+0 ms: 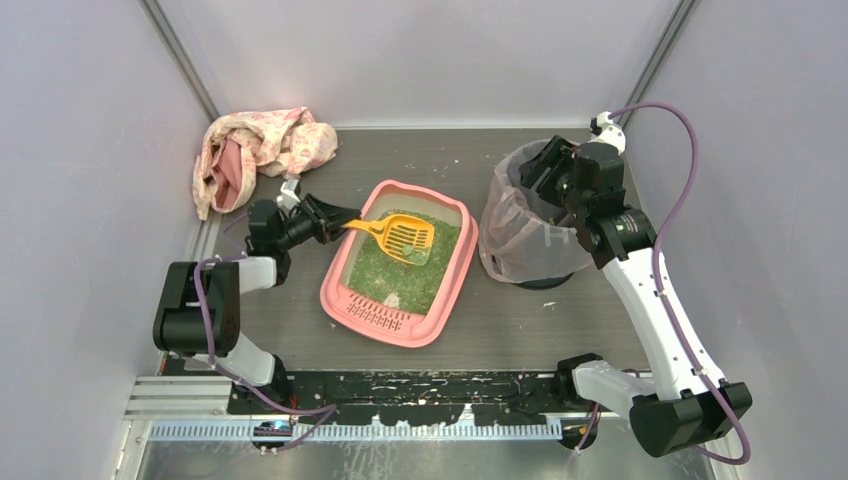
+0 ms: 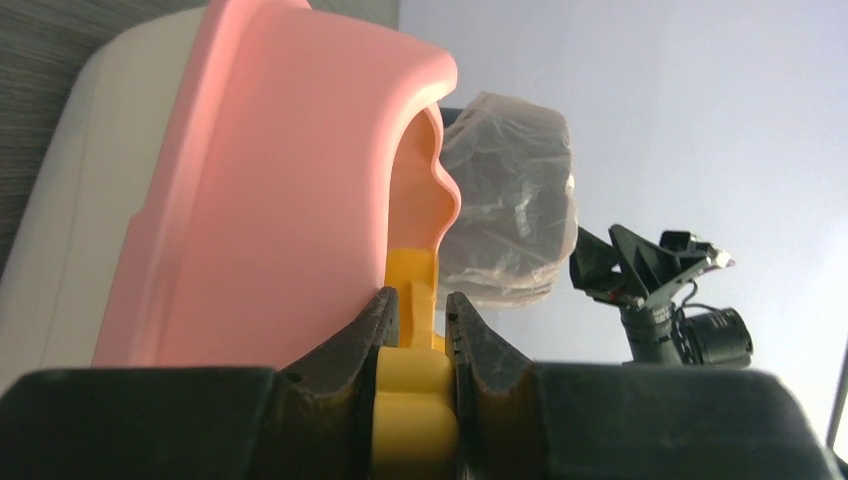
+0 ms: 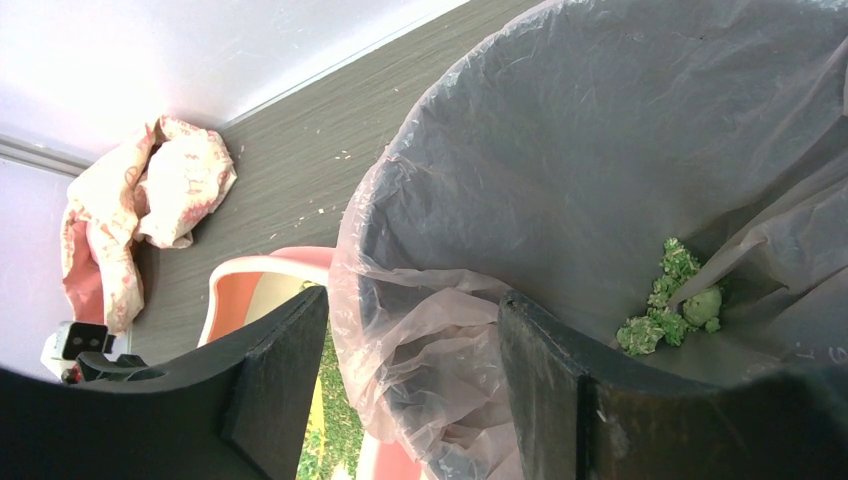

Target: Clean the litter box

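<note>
At mid-table sat the litter box [image 1: 385,325], where the left gripper [image 1: 325,220] was clamped on the scoop [image 1: 402,238] handle. This was likely the sifting step. The right gripper [image 1: 560,175] gaped astride the bin [image 1: 520,245] rim near the right edge. The next move called for a level lift across to it.

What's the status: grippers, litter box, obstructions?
Left gripper shut on yellow scoop, its head over the litter box granules. Right gripper open, astride lined bin rim. No obstruction seen.
</note>
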{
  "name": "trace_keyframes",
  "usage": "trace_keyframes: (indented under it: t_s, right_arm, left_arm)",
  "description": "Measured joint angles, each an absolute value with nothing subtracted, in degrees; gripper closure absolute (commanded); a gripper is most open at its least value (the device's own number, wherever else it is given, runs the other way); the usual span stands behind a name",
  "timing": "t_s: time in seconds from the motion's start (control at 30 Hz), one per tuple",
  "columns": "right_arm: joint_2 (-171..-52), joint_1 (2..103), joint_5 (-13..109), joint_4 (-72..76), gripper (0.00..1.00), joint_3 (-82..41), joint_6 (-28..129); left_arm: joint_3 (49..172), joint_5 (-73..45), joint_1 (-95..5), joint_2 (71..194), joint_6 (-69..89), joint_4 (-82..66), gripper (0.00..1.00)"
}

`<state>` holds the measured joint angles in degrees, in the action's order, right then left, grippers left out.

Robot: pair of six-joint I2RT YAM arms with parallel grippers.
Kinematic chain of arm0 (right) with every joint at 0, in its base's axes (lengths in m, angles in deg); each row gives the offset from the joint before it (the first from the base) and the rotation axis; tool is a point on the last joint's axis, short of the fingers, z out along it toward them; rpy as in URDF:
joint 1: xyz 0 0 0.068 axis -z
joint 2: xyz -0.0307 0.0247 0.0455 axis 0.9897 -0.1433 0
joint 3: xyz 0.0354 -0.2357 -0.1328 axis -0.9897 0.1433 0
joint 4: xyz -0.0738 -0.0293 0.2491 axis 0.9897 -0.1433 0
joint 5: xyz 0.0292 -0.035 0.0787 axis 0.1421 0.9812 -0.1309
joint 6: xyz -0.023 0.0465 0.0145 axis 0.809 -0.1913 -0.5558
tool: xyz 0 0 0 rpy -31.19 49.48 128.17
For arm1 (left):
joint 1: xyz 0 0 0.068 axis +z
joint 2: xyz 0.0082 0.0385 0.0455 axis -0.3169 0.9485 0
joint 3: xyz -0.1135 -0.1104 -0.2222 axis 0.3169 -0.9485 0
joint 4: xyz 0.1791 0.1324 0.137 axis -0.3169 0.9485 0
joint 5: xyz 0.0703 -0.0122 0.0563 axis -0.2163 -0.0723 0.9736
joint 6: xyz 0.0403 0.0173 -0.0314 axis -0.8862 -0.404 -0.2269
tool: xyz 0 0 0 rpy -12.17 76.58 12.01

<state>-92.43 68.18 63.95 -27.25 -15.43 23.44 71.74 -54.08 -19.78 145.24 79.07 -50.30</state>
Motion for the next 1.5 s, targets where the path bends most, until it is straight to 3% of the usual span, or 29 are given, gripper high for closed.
trace_keyframes:
  t_s: [0.3, 0.8, 1.1, 1.5]
  right_arm:
    - [-92.43, 68.18, 64.15, -27.25, 0.32, -15.40, 23.42]
    - [-92.50, 68.33, 64.13, -26.82, 0.32, -14.51, 23.42]
    - [-92.87, 68.40, 64.11, -26.55, 0.32, -14.29, 23.44]
    - [-92.87, 68.50, 64.11, -25.94, 0.32, -14.14, 23.44]
  left_arm:
    - [69.08, -54.74, -19.78, 147.89, 83.11, -58.93, 1.00]
    - [75.13, -53.38, -19.49, 145.73, 86.68, -47.15, 1.00]
    - [73.10, -54.61, -19.49, 149.46, 88.23, -52.22, 1.00]
    - [78.02, -55.61, -19.49, 148.76, 84.47, -47.19, 1.00]
